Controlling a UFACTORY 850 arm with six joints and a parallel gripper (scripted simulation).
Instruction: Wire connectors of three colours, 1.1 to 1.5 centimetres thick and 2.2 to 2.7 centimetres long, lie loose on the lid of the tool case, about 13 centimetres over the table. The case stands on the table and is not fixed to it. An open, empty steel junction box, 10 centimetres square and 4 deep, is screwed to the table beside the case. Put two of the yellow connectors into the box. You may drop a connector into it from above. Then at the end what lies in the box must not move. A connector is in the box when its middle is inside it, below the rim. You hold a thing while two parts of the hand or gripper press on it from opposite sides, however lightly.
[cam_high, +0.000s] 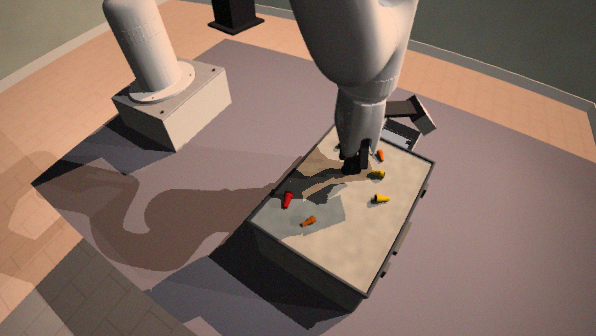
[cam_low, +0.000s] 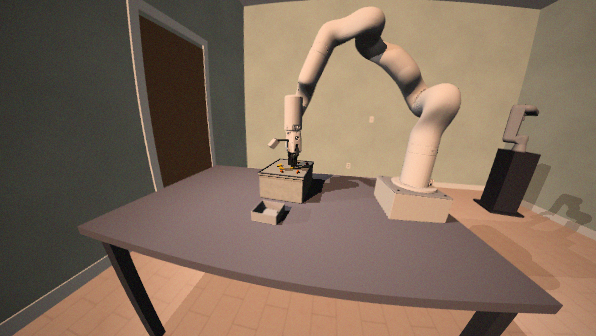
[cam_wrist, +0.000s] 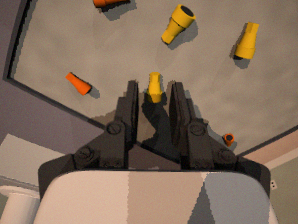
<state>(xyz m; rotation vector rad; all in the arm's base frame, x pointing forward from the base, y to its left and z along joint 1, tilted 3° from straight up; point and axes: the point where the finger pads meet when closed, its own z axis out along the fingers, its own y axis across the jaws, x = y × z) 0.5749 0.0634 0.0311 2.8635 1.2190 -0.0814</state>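
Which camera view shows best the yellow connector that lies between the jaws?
The wrist view: the yellow connector lies plainly between the open jaws, untouched. In the top view the gripper hides it; the exterior view shows only specks.
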